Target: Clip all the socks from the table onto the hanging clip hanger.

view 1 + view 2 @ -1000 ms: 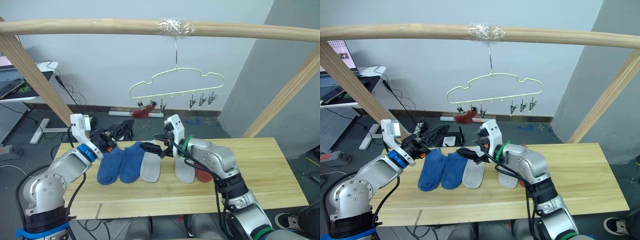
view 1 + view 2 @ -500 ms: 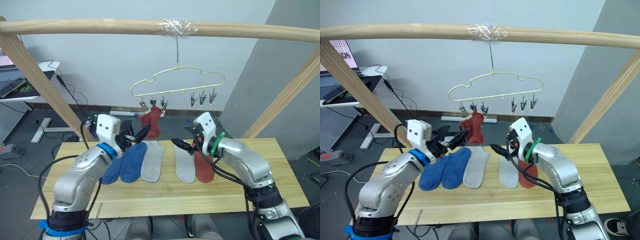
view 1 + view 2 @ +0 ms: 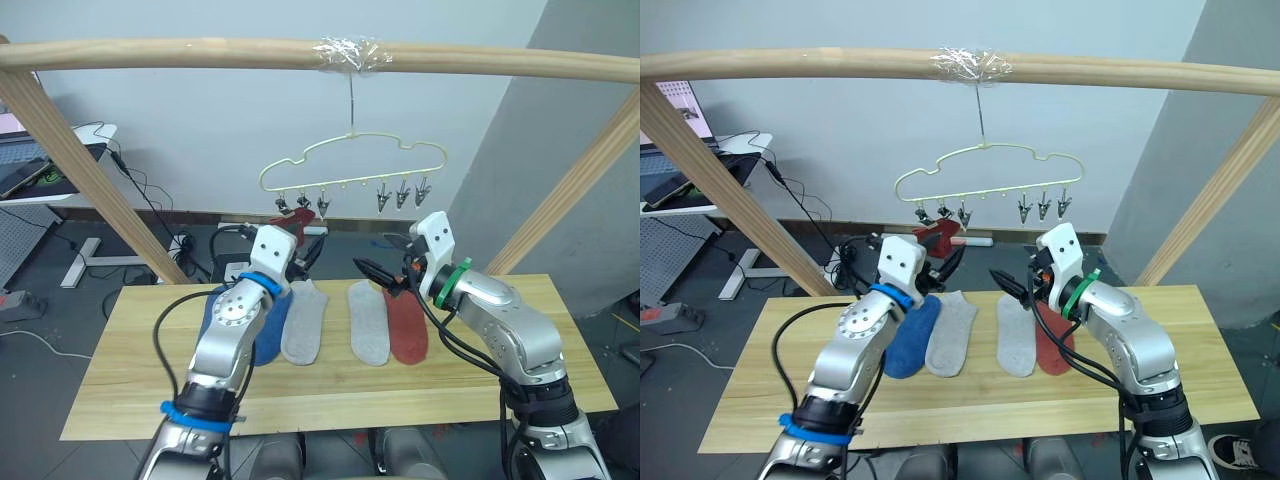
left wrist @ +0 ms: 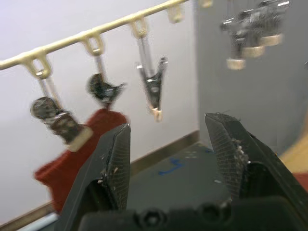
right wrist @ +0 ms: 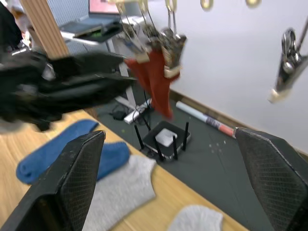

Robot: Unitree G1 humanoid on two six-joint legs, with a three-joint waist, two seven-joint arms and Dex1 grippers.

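Hanging from the clip hanger (image 3: 352, 165), one rust-red sock (image 4: 72, 166) is clipped near its left end. Five socks lie on the desk (image 3: 140, 390): two blue (image 3: 908, 340), two grey (image 3: 302, 322), one rust-red (image 3: 407, 328). Left gripper (image 4: 168, 144) hovers with fingers part open and right gripper (image 5: 168, 159) with fingers wide, both empty.

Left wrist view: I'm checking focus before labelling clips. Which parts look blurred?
Left wrist view: the grey clips and hanging rust-red sock are smeared, the far clips worst; the left gripper fingers look sharper. Right wrist view: the left gripper is blurred.
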